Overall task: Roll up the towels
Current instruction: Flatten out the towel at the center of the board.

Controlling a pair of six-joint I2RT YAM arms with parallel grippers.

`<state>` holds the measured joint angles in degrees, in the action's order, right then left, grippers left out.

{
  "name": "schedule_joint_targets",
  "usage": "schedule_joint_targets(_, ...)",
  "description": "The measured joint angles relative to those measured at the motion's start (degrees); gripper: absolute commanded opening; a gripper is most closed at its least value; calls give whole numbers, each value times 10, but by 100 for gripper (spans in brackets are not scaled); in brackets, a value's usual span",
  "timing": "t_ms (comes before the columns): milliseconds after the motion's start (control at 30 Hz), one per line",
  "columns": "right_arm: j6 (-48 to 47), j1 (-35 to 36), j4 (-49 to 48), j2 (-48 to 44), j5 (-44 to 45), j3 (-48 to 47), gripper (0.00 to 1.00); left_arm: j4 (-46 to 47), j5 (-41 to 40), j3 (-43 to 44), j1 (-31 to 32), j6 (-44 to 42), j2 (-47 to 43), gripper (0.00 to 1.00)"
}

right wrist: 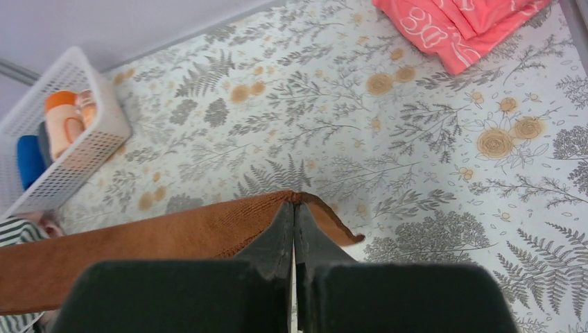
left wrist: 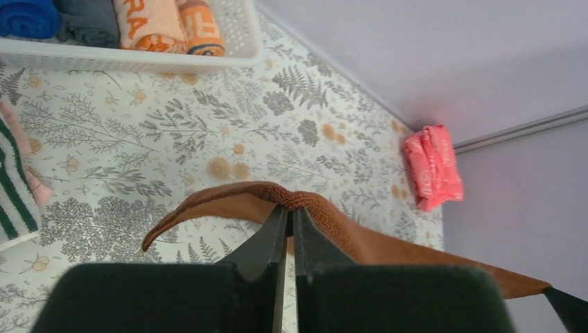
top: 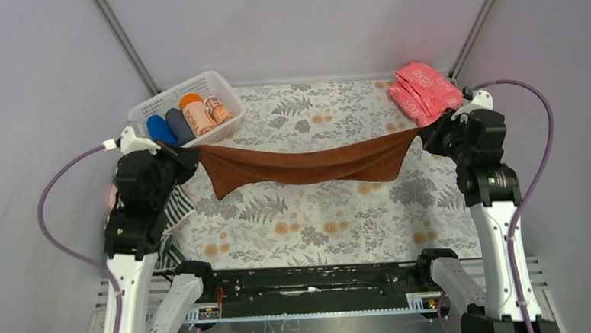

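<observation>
Cloth hangs between your two grippers: the rust-brown towel (top: 308,164) is stretched across the middle of the table (top: 341,225), pinched at one upper corner by each arm. Your left gripper (top: 197,147) is clamped on the towel's left corner, and in the left wrist view its two black fingers (left wrist: 267,239) are pressed together, with a fold of brown fabric bunched over their tips. Your right gripper (top: 420,132) is likewise closed tight on the right corner; its wrist view shows the hem squeezed between the fingertips and a short flap curling off to the side.

The top edge dips in a shallow curve between the two grips. The lower left corner droops lowest, and you cannot tell from above whether it touches the patterned tabletop.

Under your left arm, at the table's left edge, lies the striped towel (top: 174,206), unrolled and rumpled, with the pale pink towel (left wrist: 14,125) just beside it and partly hidden by the arm.

At the far left corner, a white basket (top: 159,101) holds four rolled towels (top: 196,114) side by side: blue, dark grey, orange, and orange-and-white. At the far right corner, coral-pink cloths (top: 426,91) with white print lie in a pile, close behind your right gripper.
</observation>
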<state>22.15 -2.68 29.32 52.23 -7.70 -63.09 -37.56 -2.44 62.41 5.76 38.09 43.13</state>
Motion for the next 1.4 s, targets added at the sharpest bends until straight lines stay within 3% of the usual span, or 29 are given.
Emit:
schedule_joint_targets(233,12,0,59,-84,-20,-3,0,-66,3,0,-1,13,-70,0)
schedule_joint_targets(467,38,0,39,-37,-4,15,0,-49,-6,-46,-1,25,-10,0)
schedule_joint_targets(600,57,0,-12,52,26,55,0,-4,-28,-81,-1,30,87,0)
schedule_joint_targets(800,63,0,-128,257,63,52,0,90,-44,-74,-2,35,256,0)
schedule_joint_targets(1067,42,0,-212,480,70,-62,0,179,-50,-1,-4,30,472,0)
schedule_joint_targets(1400,30,-1,-207,568,66,-148,0,198,-29,67,-25,14,578,0)
